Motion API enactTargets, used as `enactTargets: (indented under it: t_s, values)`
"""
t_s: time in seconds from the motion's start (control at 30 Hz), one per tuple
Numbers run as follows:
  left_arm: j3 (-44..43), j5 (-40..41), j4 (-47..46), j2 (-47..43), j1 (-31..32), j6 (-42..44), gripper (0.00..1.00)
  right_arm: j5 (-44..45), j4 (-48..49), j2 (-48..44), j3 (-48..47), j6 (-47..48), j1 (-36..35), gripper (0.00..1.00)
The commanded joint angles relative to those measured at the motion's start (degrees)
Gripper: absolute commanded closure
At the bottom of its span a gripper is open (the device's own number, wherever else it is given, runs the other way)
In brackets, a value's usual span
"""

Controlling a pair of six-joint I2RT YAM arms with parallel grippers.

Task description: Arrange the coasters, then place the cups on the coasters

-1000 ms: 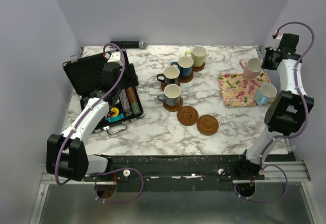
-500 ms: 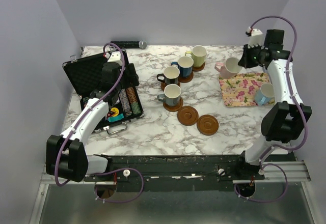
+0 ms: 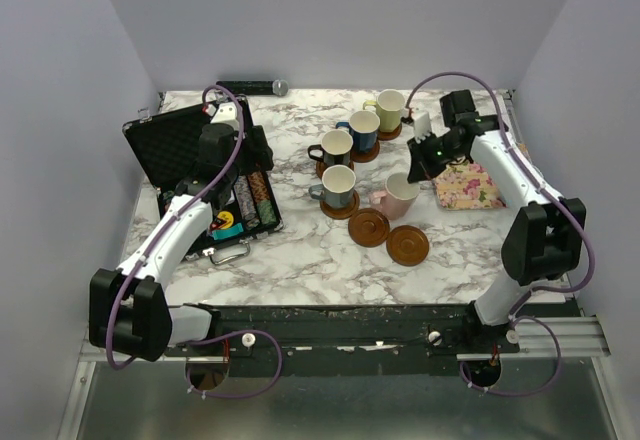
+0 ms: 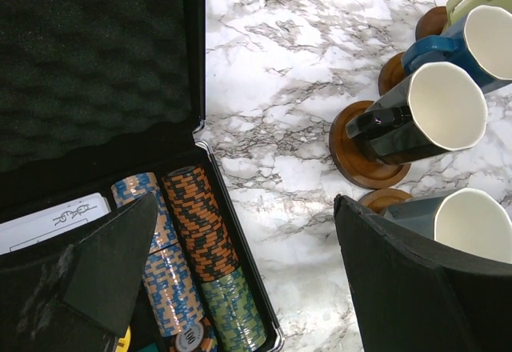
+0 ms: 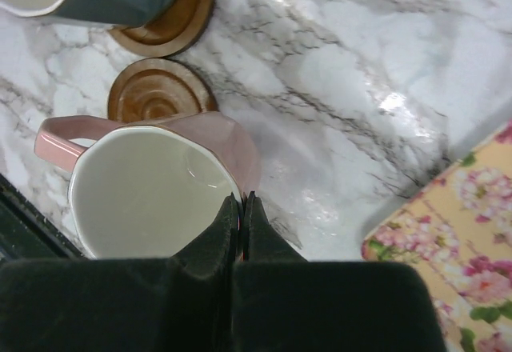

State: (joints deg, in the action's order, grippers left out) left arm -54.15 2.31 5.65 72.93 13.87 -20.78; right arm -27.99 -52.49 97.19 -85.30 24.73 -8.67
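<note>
The left gripper (image 4: 250, 236) stands wide open above the black case (image 3: 172, 142) of poker chips (image 4: 200, 232). Further right, the pink cup (image 3: 398, 197), faceted outside and cream-white inside, is just beside an empty brown coaster (image 3: 369, 227). The right gripper (image 5: 240, 208) is closed on its rim.

A pink cup (image 3: 397, 198), reddish-brown coasters (image 3: 408, 245), grey-veined white table (image 3: 300, 250), pink-flowered yellow tray (image 3: 466, 190).

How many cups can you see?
5: yellow-green cup, blue cup, black cup and grey cup on coasters; pink cup in the right gripper. Another may hide behind that arm.
</note>
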Motion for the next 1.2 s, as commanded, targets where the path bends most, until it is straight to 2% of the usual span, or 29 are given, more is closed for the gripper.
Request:
enactTargets:
  t_s: [0.0, 0.5, 1.17]
  values:
    - [1.2, -1.0, -0.4, -2.1, -0.3, 0.4, 0.01, -2.9, 1.7, -3.8, 1.8, -0.7, -4.9, 0.99]
    - [2.8, -0.5, 0.1, -4.3, -0.3, -0.1, 0.01, 2.6, 8.3, -0.9, 3.6, -2.3, -13.5, 0.99]
    - [4.1, -0.6, -0.6, -5.0, -0.3, -0.4, 0.01, 8.6, 14.3, -4.6, 11.0, -6.7, -16.0, 0.99]
